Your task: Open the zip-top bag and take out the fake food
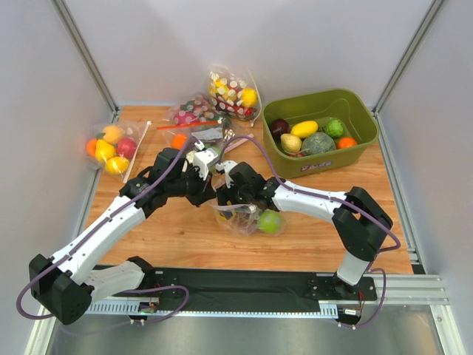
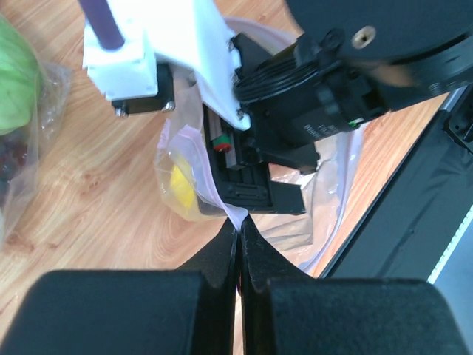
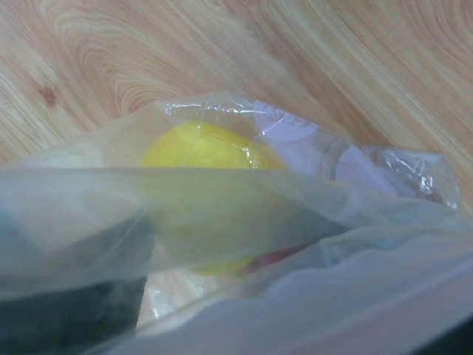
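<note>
Nearest your left wrist camera, the left fingers were clenched tight together, pinching a pale edge of the zip-top bag. Just beyond them, the right fingers reached down into the crinkled film of the same bag. Plastic lay almost against your right wrist camera, so you could not tell whether those fingers were released or gripping.

The bag lay on the worktop at mid-table, between your two arms. The fake food was inside it: a green fruit at the right end, seen from above, and a yellow fruit under layers of film in the right wrist view. No fruit lay loose beside this bag.

As a judgement, you were at the removing step. The left arm was on the bag's edge and the right was inside its open mouth, and the film looked parted in places, but whether the zip was fully undone could not be seen. Taking out the fruit was not yet done.

At the far right, a green bin held dark red, yellow, green and orange pieces. At the far middle stood a polka-dotted bag, and near it a bag with a red zip strip. At the far left, another clear bag held yellow, orange and red fruit.
</note>
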### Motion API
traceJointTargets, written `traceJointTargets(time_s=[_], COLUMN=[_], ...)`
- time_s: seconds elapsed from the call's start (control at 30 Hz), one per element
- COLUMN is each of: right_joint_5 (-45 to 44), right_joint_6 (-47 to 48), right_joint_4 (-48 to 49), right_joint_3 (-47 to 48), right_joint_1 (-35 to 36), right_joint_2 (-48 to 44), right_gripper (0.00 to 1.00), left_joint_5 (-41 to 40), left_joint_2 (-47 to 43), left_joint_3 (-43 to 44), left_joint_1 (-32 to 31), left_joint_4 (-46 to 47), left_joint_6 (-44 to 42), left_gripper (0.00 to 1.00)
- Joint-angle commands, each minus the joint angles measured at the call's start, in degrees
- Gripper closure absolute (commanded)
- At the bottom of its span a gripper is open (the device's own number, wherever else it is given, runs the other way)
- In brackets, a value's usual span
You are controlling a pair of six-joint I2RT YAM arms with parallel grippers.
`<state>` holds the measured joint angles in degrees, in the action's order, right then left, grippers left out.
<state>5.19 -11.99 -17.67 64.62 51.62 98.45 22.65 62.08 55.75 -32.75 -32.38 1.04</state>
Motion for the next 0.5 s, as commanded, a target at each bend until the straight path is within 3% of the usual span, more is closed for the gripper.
traceJointTargets(time_s=[0.0,0.13,0.17,0.27,0.47], right_joint_5=[0.70,-1.23,-2.37,-3.78,-4.05], right_joint_6=[0.12,0.91,1.09,1.70,3.02], right_joint_4=[4.66,6.24,6.51,7.91,5.81], right_joint_3=[-1.60,-2.30,-2.48,-3.71,-3.71], right_joint_1=[0.42,0.42,0.42,0.50,0.42], right_joint_2=[3.23,4.11,4.11,3.07,-0.62], right_gripper=[0.18,0.24,0.37,0.56,0.78], left_joint_5=[1.87,1.60,1.60,1.52,0.55], left_joint_2=[-0.56,-0.65,-0.74,-0.65,-0.65], left_joint_3=[0.94,0.94,0.94,1.03,0.94], left_joint_1=[-0.21,-0.21,-0.21,-0.12,-0.21], left_joint_4=[4.52,4.52,4.61,4.61,4.34], left_joint_6=[-0.95,-0.95,-0.95,-0.95,-0.95], left_gripper=[1.00,1.00,1.00,1.00,1.00])
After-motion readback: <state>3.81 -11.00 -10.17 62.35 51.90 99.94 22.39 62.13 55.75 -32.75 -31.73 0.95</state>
